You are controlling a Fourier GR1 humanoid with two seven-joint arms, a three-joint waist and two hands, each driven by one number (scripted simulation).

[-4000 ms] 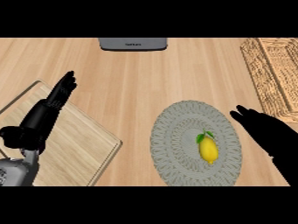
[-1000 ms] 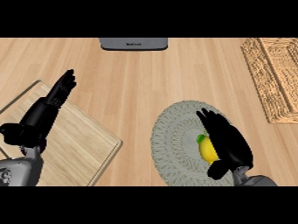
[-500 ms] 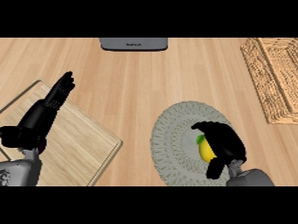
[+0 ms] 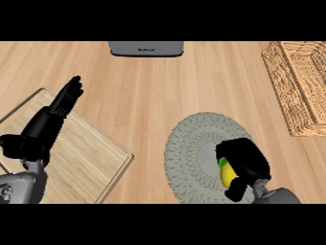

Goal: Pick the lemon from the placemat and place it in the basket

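A home kitchen, by the look of it: a pale wood-grain desk carries a wooden cutting board at 8 o'clock, a round woven placemat at 5 o'clock, a wicker basket at 2 o'clock, and a grey appliance at 12 o'clock.

Both arms are showing rounded grey forearm shells, each ending in a black left hand and black right hand.
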